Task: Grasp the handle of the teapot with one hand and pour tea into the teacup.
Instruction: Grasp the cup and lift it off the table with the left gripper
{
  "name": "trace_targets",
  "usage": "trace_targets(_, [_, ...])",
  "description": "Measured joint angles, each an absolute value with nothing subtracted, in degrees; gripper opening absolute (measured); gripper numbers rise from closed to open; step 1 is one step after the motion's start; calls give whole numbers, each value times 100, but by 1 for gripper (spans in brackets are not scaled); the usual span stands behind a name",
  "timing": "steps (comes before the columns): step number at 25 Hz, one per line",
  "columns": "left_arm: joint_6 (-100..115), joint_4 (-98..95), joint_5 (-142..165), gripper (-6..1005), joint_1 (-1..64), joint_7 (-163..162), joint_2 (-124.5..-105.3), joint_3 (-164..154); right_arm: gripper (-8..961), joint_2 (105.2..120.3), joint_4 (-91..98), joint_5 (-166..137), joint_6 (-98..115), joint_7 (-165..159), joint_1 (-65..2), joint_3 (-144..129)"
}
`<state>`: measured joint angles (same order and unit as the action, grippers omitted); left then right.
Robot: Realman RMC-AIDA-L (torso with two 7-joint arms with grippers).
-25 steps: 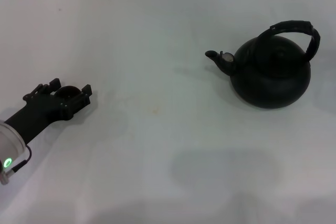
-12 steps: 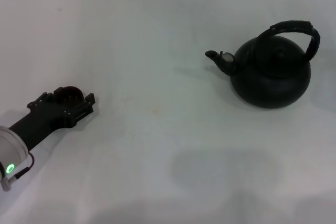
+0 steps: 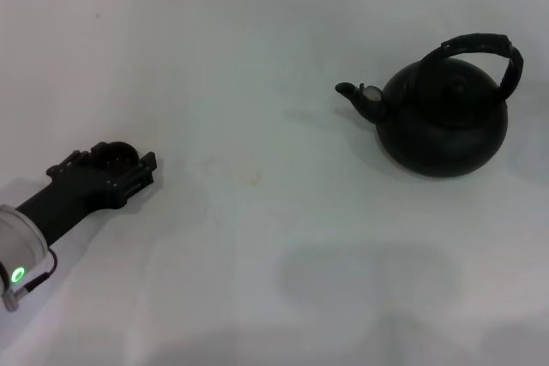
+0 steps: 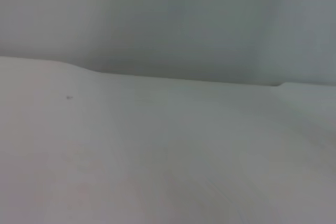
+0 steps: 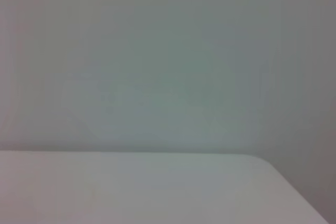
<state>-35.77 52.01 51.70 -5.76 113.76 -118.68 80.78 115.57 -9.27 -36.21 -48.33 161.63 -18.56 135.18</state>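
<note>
- Left gripper (image 3: 116, 163) sits at the teacup (image 3: 113, 153), well apart from the teapot (image 3: 442, 117); finger state: cannot tell.
- Teapot likely heavy and rigid; I should grasp the handle (image 3: 485, 45) at its crown.

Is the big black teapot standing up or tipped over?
Standing up. The teapot sits flat on the white table, its handle arching over the top and its spout pointing sideways toward the robot's left.

The left gripper (image 3: 116, 160) reaches low over the bench (image 3: 257, 237), well apart from the teapot (image 3: 442, 122), forearm angled back.
</note>
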Motion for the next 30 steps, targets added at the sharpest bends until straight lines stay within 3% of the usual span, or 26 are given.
trace_targets(12, [-3587, 5251, 5662, 708, -530, 10948, -11865, 8134, 717, 11557, -928, -3621, -4992, 16163, -1862, 13513])
trace_targets(30, [-3739, 5843, 6180, 709, -584, 11003, -11854, 8172, 707, 11557, -905, -3621, -4993, 16163, -1821, 13518])
